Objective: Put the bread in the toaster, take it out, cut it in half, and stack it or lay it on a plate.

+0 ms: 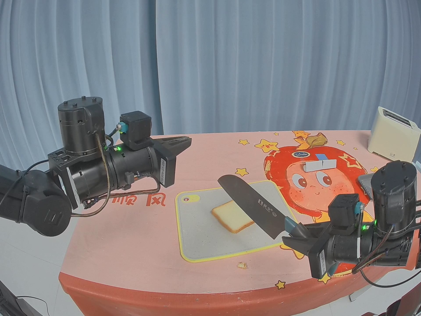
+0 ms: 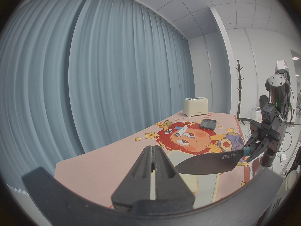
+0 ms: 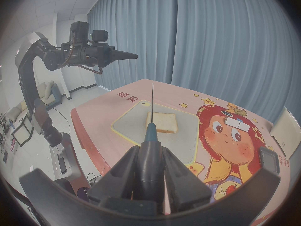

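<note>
Bread (image 1: 232,216) lies mid cutting board (image 1: 197,238), nothing pinning it. Right gripper (image 1: 294,235) is clamped on the knife (image 1: 252,205) handle, blade over the slice. Left gripper (image 1: 188,141) is pinched together, empty, off the board's far-left corner. Slice prob skids or tears under the cut.

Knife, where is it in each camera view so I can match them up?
Head view: knife slants over the bread, handle in the right gripper.
Left wrist view: knife seen side-on, beyond the left gripper.
Right wrist view: knife seen edge-on, rising from the right gripper toward the bread.
Shared landmark: the cream toaster.
</note>
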You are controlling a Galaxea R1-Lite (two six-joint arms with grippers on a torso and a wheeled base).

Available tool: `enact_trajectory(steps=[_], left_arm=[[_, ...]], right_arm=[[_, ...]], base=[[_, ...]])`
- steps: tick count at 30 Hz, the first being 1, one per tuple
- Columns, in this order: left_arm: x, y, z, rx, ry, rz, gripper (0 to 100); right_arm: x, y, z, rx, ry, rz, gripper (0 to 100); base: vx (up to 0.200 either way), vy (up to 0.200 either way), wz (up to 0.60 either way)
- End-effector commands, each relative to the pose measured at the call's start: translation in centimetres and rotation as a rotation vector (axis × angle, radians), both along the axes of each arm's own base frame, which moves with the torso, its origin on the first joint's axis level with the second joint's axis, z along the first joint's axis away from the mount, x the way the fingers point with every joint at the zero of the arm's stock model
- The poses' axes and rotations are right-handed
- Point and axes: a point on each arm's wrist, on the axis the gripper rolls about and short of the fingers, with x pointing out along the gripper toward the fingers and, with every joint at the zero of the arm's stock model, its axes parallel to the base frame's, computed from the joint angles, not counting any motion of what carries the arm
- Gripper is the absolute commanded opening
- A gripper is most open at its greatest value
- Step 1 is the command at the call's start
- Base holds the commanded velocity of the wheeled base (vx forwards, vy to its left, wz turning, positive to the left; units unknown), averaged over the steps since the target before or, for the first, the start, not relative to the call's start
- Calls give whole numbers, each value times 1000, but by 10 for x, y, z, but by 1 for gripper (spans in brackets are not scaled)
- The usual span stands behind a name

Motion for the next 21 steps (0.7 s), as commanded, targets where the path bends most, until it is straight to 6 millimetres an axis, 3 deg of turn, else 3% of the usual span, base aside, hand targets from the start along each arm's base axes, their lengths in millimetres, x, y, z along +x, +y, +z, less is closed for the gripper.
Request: enact_trajectory(steps=[1,11,21], left_arm=[[2,-1,0,-1,-1,-1,0],[11,-6,-5,4,8,-1,0],[7,-11,-11,9,28,-26,0]], right_arm=[[0,0,-1,-4,3,1,0],[1,1,-2,-9,5,2,0],[2,3,-5,-16,11,1,0]], base=[[0,0,0],[0,0,0],[0,0,0]])
